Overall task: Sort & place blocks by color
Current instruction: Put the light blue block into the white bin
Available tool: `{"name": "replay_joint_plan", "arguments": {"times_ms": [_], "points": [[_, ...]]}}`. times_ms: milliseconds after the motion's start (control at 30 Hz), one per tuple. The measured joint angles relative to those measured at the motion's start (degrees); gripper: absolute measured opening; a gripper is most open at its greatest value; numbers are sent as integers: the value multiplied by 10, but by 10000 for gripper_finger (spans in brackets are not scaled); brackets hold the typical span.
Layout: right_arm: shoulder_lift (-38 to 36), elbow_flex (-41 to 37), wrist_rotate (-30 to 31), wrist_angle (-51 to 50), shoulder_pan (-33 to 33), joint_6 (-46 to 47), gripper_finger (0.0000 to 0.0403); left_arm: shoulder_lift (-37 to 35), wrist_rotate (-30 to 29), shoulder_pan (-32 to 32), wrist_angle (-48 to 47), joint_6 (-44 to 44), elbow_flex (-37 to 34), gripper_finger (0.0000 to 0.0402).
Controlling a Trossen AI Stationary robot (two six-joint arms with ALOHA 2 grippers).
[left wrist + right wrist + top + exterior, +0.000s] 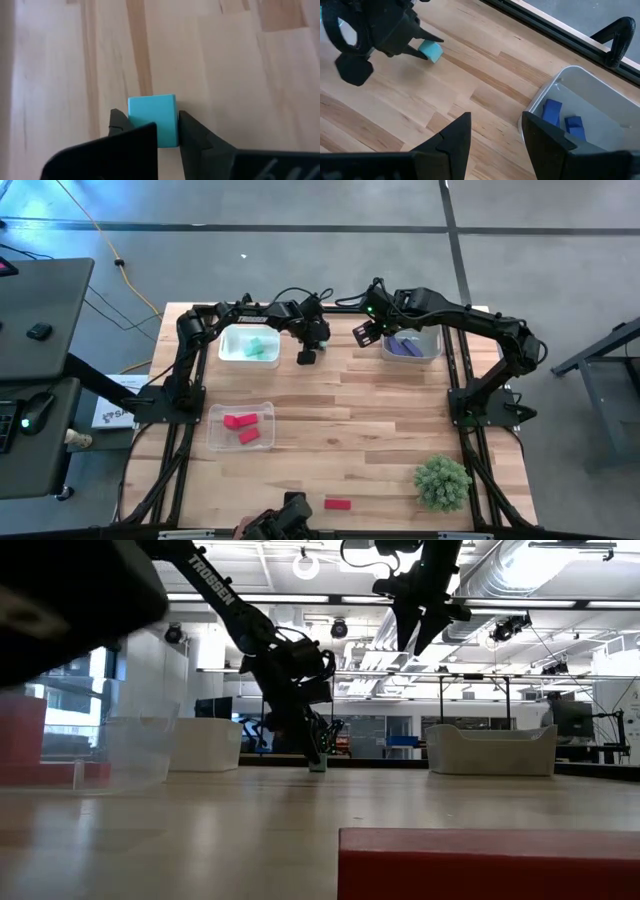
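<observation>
Clamping a teal block (152,119) between its jaws, the left gripper (307,356) sits low at the wooden surface (380,420), just beside the tray (228,350) that already holds teal blocks (262,346); in the low view the same block (318,764) shows at the surface under the gripper's tip, and from the right wrist it appears as a small teal piece (430,50) pinched beneath the dark left arm. The right gripper (366,333) hangs above the surface with its jaws partly apart and nothing between them, close to the far right tray (436,352), in which purple blocks (405,345) lie; the right wrist view looks down past its two fingers (451,140) at that tray's white wall (543,96) and the blocks inside (552,111). Nearer the front, a third tray (215,430) on the left side contains three red blocks (241,421), two of them side by side. A single red block (338,504) lies loose on the surface near the front edge, well apart from all trays. A spiky green plant (442,482) stands at the front right corner.
</observation>
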Motion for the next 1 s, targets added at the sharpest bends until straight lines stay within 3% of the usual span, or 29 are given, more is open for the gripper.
{"name": "replay_joint_plan", "arguments": {"times_ms": [267,733,1000], "points": [[0,0,0,0,0,0,165,-60,2,1,-44,-28,-1,1],[0,0,0,0,0,0,165,-268,-22,18,-128,-51,-1,0],[0,0,0,2,0,0,165,-353,-56,25,-171,-59,-1,0]]}}
